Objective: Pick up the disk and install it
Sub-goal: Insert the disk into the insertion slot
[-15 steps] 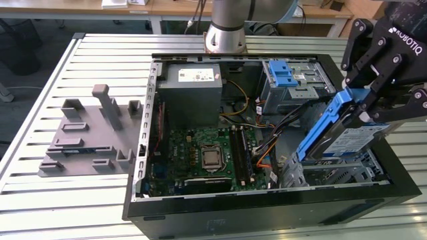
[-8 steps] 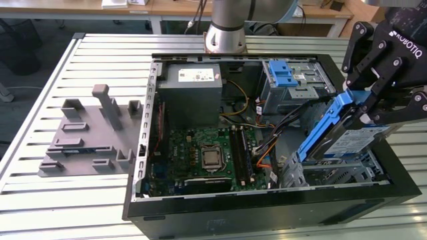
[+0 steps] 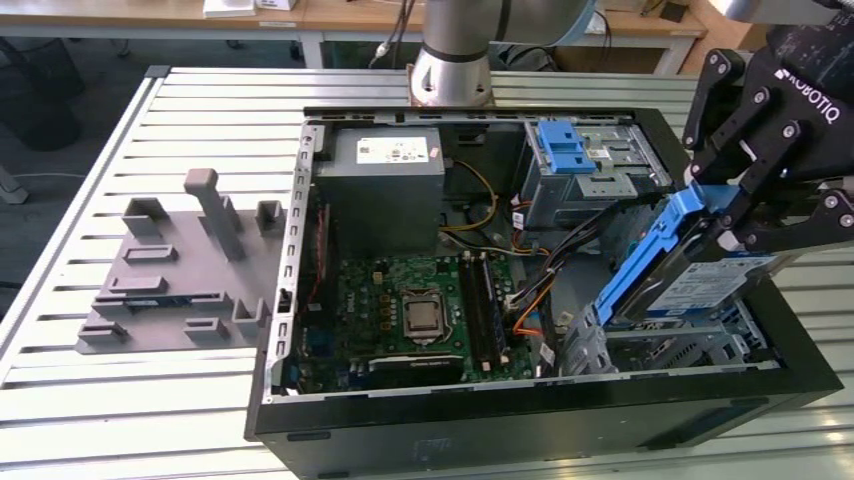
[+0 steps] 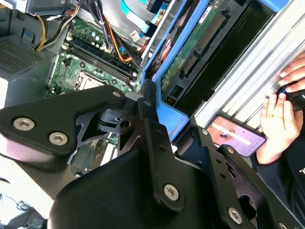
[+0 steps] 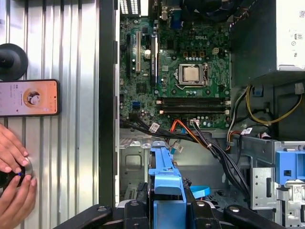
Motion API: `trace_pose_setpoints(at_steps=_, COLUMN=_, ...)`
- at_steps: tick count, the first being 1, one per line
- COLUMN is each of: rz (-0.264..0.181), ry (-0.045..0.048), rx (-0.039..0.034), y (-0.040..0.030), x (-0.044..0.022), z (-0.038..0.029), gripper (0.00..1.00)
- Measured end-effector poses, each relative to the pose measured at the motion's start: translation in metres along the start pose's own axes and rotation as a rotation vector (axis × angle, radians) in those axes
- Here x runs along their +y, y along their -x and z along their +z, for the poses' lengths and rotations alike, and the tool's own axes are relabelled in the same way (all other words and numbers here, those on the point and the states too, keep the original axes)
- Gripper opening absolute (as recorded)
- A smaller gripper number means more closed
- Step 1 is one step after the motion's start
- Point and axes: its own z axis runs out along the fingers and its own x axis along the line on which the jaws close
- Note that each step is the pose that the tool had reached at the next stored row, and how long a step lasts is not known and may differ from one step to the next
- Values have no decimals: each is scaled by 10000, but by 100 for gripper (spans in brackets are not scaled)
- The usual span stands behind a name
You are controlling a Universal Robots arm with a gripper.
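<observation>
The disk, a silver drive in a bright blue carrier, hangs tilted on edge above the drive cage at the exterior view's right end of the open computer case. My gripper is shut on the disk's upper end, its black fingers clamping the blue frame. In the second wrist view the disk's green circuit-board underside and blue frame run away from the gripper. In the first wrist view the blue carrier sticks out from between the gripper fingers over the case floor.
Inside the case lie the motherboard, a grey power-supply box, loose cables and another blue-fronted bay. A grey fixture stands on the slatted table. A person's hands and a phone rest beside the case.
</observation>
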Motion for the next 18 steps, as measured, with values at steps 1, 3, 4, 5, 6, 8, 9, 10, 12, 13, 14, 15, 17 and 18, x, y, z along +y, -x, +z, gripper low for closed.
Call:
trace_pose_setpoints(at_steps=1, rz=0, ry=0, rx=1, y=0, x=0, z=4, gripper=36)
trace_pose_setpoints(at_steps=3, rz=0, ry=0, rx=1, y=0, x=0, z=13, gripper=36)
trace_pose_setpoints(at_steps=4, rz=0, ry=0, rx=1, y=-1, x=-1, z=18, gripper=36)
trace_pose_setpoints(at_steps=5, rz=0, ry=0, rx=1, y=-1, x=-1, z=23, gripper=36)
trace_pose_setpoints(at_steps=6, rz=0, ry=-1, rx=1, y=-1, x=-1, z=28, gripper=36)
trace_pose_setpoints(at_steps=8, rz=0, ry=0, rx=1, y=-1, x=-1, z=41, gripper=36)
trace_pose_setpoints(at_steps=9, rz=0, ry=0, rx=2, y=-2, x=-1, z=47, gripper=36)
trace_pose_setpoints(at_steps=10, rz=0, ry=0, rx=1, y=-2, x=-2, z=54, gripper=36)
trace_pose_setpoints(at_steps=12, rz=0, ry=0, rx=1, y=-3, x=-2, z=71, gripper=36)
trace_pose_setpoints(at_steps=13, rz=-1, ry=0, rx=0, y=-3, x=-2, z=81, gripper=36)
trace_pose_setpoints(at_steps=14, rz=0, ry=0, rx=1, y=-3, x=-2, z=91, gripper=36)
trace_pose_setpoints(at_steps=15, rz=0, ry=0, rx=1, y=-4, x=-3, z=100, gripper=36)
trace_pose_setpoints(at_steps=17, rz=0, ry=0, rx=1, y=-4, x=-3, z=119, gripper=36)
trace_pose_setpoints(at_steps=18, rz=0, ry=0, rx=2, y=-5, x=-4, z=129, gripper=36)
